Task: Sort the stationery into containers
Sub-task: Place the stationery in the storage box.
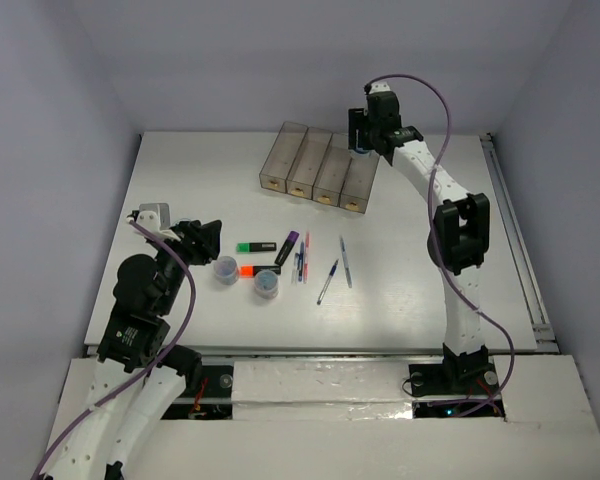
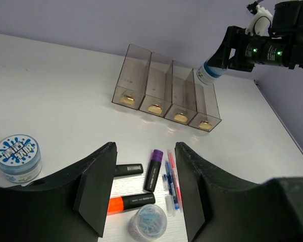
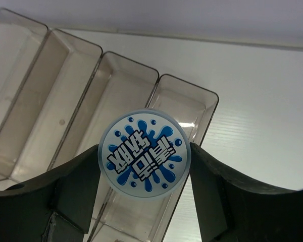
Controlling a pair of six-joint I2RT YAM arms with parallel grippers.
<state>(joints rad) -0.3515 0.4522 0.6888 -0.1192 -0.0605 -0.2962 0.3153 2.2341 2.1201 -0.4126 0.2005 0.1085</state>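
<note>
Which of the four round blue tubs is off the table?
The tub gripped in the right end effector, held over the rightmost bin; the other three tubs sit on the table.

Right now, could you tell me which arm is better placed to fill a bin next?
Right: the right gripper holds a round tub above the end bin; the left gripper hangs open and empty near the highlighters.

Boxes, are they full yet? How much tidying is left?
Nothing is put away yet: the four bins look empty. The right gripper holds a blue-splat tub above the rightmost bin. Left on the table: three more tubs, a green highlighter, an orange highlighter, a purple highlighter and several pens. The left gripper is open near them, holding nothing.
</note>
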